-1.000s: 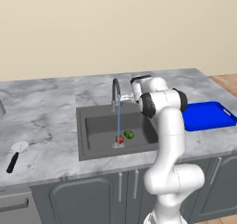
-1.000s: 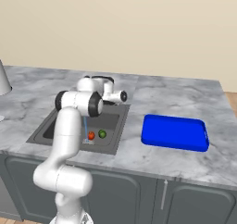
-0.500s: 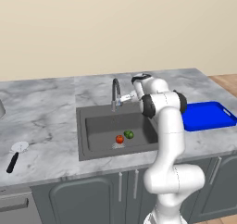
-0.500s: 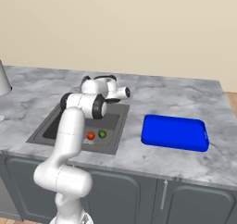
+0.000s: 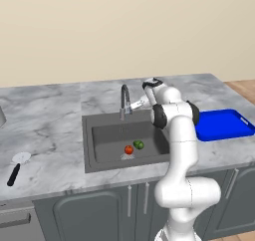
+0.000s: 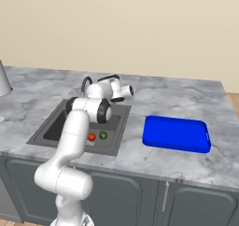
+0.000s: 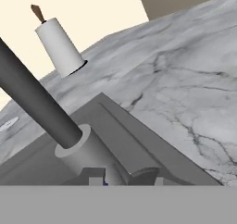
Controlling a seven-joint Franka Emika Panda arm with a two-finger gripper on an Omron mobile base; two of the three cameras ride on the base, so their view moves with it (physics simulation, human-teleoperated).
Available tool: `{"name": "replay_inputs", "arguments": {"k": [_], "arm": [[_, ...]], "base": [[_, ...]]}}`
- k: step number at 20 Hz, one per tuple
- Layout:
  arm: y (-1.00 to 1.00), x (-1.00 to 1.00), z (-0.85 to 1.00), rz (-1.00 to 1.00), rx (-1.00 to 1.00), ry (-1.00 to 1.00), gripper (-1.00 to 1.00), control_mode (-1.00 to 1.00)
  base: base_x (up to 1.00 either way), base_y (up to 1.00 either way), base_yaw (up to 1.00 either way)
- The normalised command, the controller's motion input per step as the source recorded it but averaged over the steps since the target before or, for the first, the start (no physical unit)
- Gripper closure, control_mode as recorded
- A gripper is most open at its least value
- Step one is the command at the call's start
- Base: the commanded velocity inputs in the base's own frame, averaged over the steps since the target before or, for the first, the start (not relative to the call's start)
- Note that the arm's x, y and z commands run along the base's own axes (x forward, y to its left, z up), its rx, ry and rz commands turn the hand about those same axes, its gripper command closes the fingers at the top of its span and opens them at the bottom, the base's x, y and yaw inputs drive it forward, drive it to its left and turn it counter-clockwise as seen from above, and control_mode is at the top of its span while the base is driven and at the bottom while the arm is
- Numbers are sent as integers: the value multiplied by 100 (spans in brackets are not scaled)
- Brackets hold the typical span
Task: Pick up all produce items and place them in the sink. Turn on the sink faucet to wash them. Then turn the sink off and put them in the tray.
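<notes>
— What is found standing around the sink (image 5: 99, 135)?

— The faucet (image 5: 123, 99) rises at the basin's back rim, and the gripper (image 5: 135, 104) is held just beside its base, so that corner is crowded. The robot's white arm (image 5: 177, 135) is seen over the basin's right edge.

— Is open room seen inside the basin?

— Yes. The red tomato (image 5: 128, 149) and the green item (image 5: 138, 144) lie side by side near the middle; the left half of the floor is bare.

— And the tray (image 6: 176, 134)?

— It lies well apart to the right, with bare marble counter (image 6: 186, 99) behind it. A black-handled utensil (image 5: 17, 167) lies far left.
</notes>
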Motion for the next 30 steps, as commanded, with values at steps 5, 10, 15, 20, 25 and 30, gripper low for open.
{"name": "replay_inputs", "arguments": {"k": [5,10,15,20,25,30], "arm": [[-2,3,0,2,0,-1,-100,-100],[-16,0,25,1,0,-14,-100,-100],[-16,-16,35,0,0,-20,-100,-100],[-20,-37,31,0,-1,-27,-100,-100],[-24,-57,36,-3,-3,-32,-100,-100],[-19,-79,43,-10,-3,-31,-100,-100]], "base": [[0,0,0],[0,0,0],[0,0,0],[0,0,0],[0,0,0],[0,0,0]]}}
